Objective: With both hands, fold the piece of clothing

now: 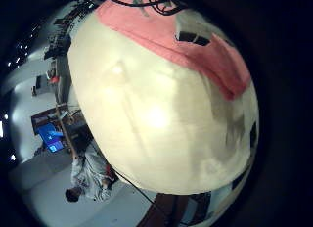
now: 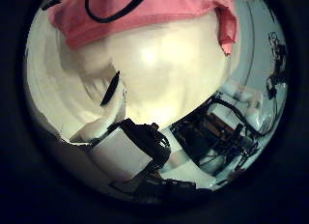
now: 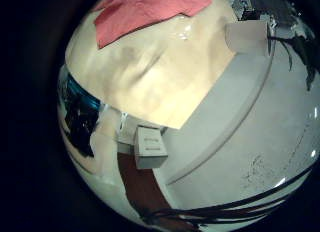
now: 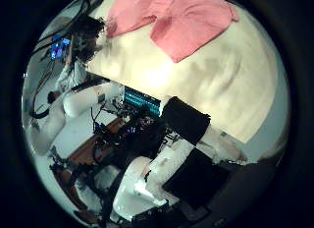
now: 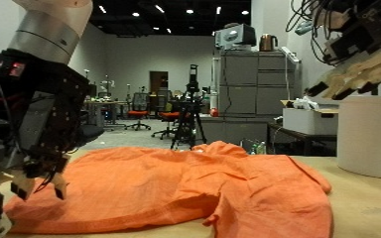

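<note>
Outside view count: one garment, two hands, one table, one white tub.
Left hand (image 5: 32, 129): hangs over one end of the garment, its dark fingers (image 5: 27, 177) pointing down, loose and nearly straight. The tips are at the cloth's edge, and nothing is pinched or gripped.
Garment (image 5: 178, 188): a single orange piece lying spread on the table, with nothing lifted off the surface.
Garment look: soft and rumpled, with shallow creases running across it. A raised ridge of cloth sits near its middle at the far edge. One flap is turned over on itself towards the end away from the left hand.
Table (image 5: 369, 213): pale tan top under the garment, bare on the side beyond the turned flap.
White tub (image 5: 372, 134): stands upright on the table, past the garment's end and apart from it.
Right hand (image 5: 362, 50): held high above the garment's far end, well clear of the cloth. Its fingers are extended and relaxed, and it holds nothing.
Left palm views: the garment (image 1: 186, 36) (image 2: 145, 21) shows along one edge of the table (image 1: 156, 119), whose pale top fills most of both views.
Right palm views: only part of the garment (image 3: 145, 12) (image 4: 186, 27) is seen, at the top edge, flat on the table, with one folded flap overlapping the rest.
</note>
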Action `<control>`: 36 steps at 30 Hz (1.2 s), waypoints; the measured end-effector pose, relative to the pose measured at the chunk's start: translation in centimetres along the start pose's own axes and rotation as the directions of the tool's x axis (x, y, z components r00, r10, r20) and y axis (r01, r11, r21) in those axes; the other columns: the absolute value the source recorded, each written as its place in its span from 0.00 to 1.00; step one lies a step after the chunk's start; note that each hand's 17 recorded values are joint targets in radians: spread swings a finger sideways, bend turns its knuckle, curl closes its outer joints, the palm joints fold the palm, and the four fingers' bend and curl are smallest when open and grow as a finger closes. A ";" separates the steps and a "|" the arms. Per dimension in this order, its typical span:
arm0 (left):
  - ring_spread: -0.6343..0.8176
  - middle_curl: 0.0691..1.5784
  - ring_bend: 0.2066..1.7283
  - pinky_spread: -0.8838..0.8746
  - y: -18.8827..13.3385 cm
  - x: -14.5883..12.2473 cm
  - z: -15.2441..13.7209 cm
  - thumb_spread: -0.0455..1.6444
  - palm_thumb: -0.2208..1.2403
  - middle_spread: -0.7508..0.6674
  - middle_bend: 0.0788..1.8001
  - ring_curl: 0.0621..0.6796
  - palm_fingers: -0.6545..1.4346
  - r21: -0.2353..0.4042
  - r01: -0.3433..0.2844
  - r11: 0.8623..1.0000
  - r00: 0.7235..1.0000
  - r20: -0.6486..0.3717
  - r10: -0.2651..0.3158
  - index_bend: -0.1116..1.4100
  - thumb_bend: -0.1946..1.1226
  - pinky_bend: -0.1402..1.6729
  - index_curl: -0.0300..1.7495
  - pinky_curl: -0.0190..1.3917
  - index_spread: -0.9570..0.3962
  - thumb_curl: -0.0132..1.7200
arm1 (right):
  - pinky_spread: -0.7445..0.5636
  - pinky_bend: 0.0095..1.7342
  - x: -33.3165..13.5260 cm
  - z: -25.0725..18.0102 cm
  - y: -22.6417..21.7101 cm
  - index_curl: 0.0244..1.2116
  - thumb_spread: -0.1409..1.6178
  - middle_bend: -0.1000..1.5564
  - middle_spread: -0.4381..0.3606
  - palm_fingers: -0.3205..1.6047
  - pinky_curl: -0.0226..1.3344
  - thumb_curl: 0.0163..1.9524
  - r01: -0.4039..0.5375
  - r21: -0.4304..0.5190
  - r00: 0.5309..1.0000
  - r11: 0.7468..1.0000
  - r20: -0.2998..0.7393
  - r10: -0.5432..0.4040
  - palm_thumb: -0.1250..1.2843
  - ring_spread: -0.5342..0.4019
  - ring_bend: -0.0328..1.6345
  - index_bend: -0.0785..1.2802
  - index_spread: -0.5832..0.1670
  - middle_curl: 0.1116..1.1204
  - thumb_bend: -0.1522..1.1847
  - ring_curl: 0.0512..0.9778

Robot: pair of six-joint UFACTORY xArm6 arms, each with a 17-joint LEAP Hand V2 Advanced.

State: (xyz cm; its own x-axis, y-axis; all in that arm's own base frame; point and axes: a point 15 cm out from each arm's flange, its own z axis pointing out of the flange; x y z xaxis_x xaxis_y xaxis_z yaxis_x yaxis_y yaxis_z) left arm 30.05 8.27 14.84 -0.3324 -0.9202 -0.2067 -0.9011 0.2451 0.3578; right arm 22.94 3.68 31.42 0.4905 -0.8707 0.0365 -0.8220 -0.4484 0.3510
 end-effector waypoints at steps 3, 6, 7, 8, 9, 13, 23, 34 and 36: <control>0.52 0.19 0.24 0.52 0.0 0.1 0.6 0.63 0.53 0.54 0.06 0.28 0.40 -0.013 0.001 1.000 1.000 0.005 -0.001 0.18 0.13 0.34 0.20 0.25 0.68 0.21 | 0.82 0.11 0.0 0.0 0.0 0.27 0.79 0.22 0.48 0.42 0.18 0.12 0.000 0.000 1.000 1.000 0.000 0.000 0.45 0.66 0.25 0.19 0.21 0.27 0.10 0.12; 0.52 0.19 0.25 0.52 -0.4 0.4 0.9 0.63 0.53 0.55 0.06 0.28 0.40 -0.005 0.003 1.000 1.000 0.006 -0.003 0.17 0.13 0.34 0.20 0.25 0.69 0.21 | 0.82 0.11 0.0 0.0 0.0 0.28 0.79 0.22 0.48 0.42 0.18 0.12 -0.001 0.001 1.000 1.000 0.000 0.001 0.45 0.66 0.25 0.19 0.22 0.27 0.10 0.12; 0.52 0.19 0.25 0.52 -0.5 0.4 1.0 0.63 0.53 0.55 0.06 0.28 0.40 -0.002 0.005 1.000 1.000 0.006 -0.005 0.17 0.13 0.35 0.19 0.25 0.69 0.21 | 0.82 0.11 0.0 0.2 0.0 0.28 0.79 0.22 0.48 0.42 0.18 0.12 -0.001 -0.005 1.000 1.000 0.001 0.001 0.45 0.66 0.25 0.19 0.22 0.27 0.10 0.13; 0.51 0.19 0.25 0.52 -0.5 0.5 1.2 0.63 0.53 0.55 0.06 0.29 0.40 0.000 0.007 1.000 1.000 0.005 -0.007 0.17 0.13 0.35 0.19 0.25 0.69 0.21 | 0.82 0.11 -0.1 0.4 0.0 0.28 0.79 0.22 0.47 0.42 0.17 0.12 0.000 -0.010 1.000 1.000 0.002 0.000 0.45 0.66 0.25 0.19 0.23 0.27 0.10 0.13; 0.51 0.19 0.25 0.52 -0.6 0.6 1.3 0.63 0.53 0.55 0.07 0.29 0.40 0.001 0.009 1.000 1.000 0.005 -0.009 0.17 0.13 0.35 0.19 0.25 0.69 0.21 | 0.82 0.11 -0.1 0.7 0.1 0.28 0.79 0.22 0.47 0.41 0.18 0.12 0.002 -0.017 1.000 1.000 0.003 -0.002 0.45 0.66 0.25 0.19 0.23 0.27 0.10 0.13; 0.39 0.25 0.25 0.43 -0.7 0.8 2.0 0.63 0.53 0.41 0.29 0.25 0.59 -0.021 0.014 1.000 1.000 0.004 -0.014 0.18 0.13 0.34 0.18 0.23 0.65 0.21 | 0.82 0.11 -0.5 2.7 0.7 0.28 0.80 0.22 0.43 0.41 0.18 0.12 0.009 -0.062 1.000 0.998 0.015 -0.008 0.45 0.66 0.25 0.19 0.24 0.27 0.10 0.13; 0.12 0.43 0.62 0.13 -0.7 0.6 2.0 0.62 0.66 0.22 0.45 0.64 0.89 -0.045 -0.014 0.999 1.000 -0.010 0.014 0.39 0.15 0.55 0.30 0.34 0.39 0.24 | 0.82 0.11 -0.4 2.7 0.5 0.28 0.80 0.22 0.40 0.41 0.18 0.12 0.007 -0.066 1.000 0.998 0.018 -0.006 0.45 0.65 0.25 0.19 0.25 0.27 0.10 0.13; 0.13 0.56 0.73 0.12 1.4 1.5 1.0 0.56 0.70 0.14 0.49 0.79 0.84 -0.134 -0.069 0.989 0.995 -0.081 0.058 0.50 0.13 0.70 0.42 0.42 0.28 0.30 | 0.82 0.11 -0.3 3.1 0.1 0.28 0.80 0.22 0.40 0.41 0.17 0.12 0.010 -0.091 1.000 0.996 0.022 -0.008 0.47 0.65 0.25 0.19 0.26 0.27 0.10 0.13; 0.13 0.58 0.74 0.13 1.7 1.5 1.0 0.56 0.70 0.14 0.49 0.80 0.84 -0.145 -0.073 0.987 0.995 -0.084 0.061 0.50 0.13 0.71 0.43 0.43 0.27 0.31 | 0.82 0.11 -0.3 3.1 0.1 0.28 0.80 0.22 0.44 0.42 0.18 0.12 0.010 -0.093 1.000 0.996 0.023 -0.008 0.47 0.64 0.25 0.19 0.27 0.27 0.10 0.13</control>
State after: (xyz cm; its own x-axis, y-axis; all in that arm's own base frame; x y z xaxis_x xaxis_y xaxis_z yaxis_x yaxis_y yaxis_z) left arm 27.73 7.62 14.28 -0.3621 -0.9260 -0.1070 -0.8244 0.2646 0.5004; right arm 21.77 3.28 28.51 0.4904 -0.8714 0.0125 -0.7867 -0.4365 0.4367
